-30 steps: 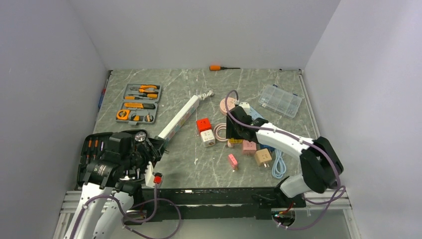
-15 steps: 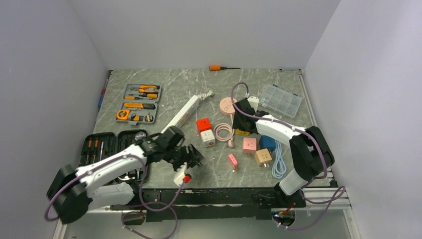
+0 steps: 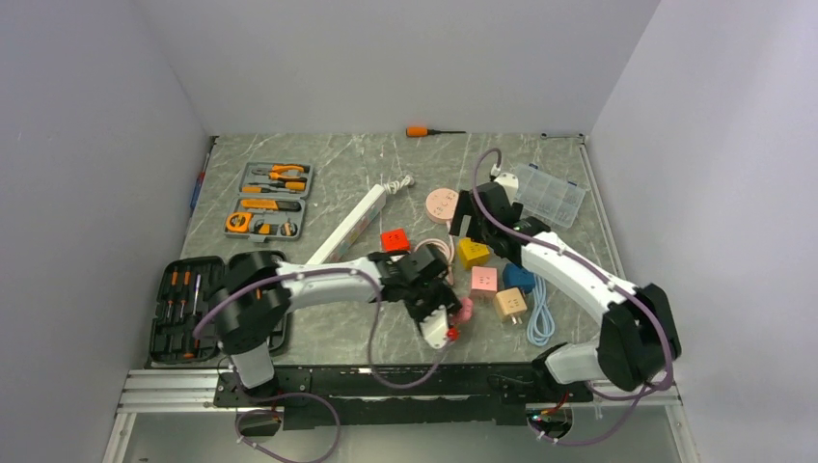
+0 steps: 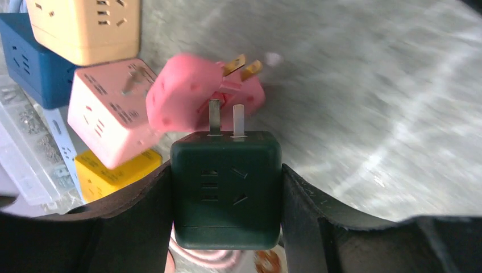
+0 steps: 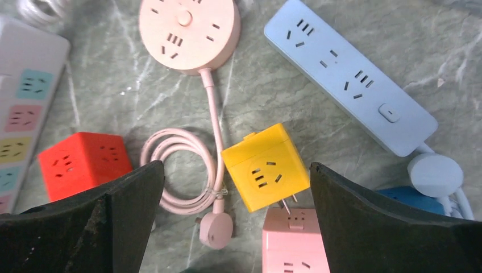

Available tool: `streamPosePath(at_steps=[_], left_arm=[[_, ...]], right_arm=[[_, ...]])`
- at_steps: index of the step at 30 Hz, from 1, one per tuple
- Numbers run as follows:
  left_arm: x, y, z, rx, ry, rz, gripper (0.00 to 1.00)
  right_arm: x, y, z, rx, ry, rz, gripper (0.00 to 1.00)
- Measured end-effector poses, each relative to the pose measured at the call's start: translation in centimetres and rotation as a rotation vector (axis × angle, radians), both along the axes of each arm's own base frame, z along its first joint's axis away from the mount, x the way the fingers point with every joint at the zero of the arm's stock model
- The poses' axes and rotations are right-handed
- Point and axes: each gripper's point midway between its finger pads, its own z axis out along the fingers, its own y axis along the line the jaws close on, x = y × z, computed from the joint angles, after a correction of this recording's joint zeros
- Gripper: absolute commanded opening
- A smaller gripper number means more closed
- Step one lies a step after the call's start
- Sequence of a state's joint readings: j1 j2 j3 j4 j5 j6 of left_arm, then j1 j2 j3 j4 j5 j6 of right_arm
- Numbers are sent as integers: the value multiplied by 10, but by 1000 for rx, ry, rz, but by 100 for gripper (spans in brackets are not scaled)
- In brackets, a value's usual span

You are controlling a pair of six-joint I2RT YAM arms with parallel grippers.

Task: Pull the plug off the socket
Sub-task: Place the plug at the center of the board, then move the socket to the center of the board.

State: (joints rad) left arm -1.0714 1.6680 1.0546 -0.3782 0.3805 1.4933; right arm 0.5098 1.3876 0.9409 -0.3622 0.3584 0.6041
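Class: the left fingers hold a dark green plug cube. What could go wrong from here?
1. The green plug cube points its prongs at the pink adapter just ahead; setting it down here may knock that adapter.
2. The right fingers hang open over the yellow cube, near the left fingers, so the arms might collide.

Top camera: high behind bases, looking down on table (image 3: 338,154). Left wrist close, right wrist farther, facing down. Both share yellow cube (image 5: 264,165) ahead of their fingers (image 5: 113,216).
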Motion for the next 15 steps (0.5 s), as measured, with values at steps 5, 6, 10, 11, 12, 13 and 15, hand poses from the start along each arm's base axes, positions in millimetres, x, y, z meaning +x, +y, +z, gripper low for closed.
streamPosePath(at_steps=[5,6,10,11,12,13,15], left_arm=[[11,-44,-15,41,5,72,75],[12,-46,-15,47,7,90,95],[7,-43,-16,102,36,162,99],[6,-39,-17,118,49,186,99],[5,-36,-17,131,54,203,99],[5,-31,-16,146,63,226,99],[2,-18,-9,176,81,265,99]], right_arm=[[-9,-7,36,19,-60,11,100],[-11,-8,41,22,-69,12,100],[-16,-11,55,32,-91,22,100],[-16,-10,57,37,-92,29,100],[-16,-8,59,43,-91,37,100],[-16,-7,59,43,-91,41,100],[-16,-3,57,47,-79,61,100]])
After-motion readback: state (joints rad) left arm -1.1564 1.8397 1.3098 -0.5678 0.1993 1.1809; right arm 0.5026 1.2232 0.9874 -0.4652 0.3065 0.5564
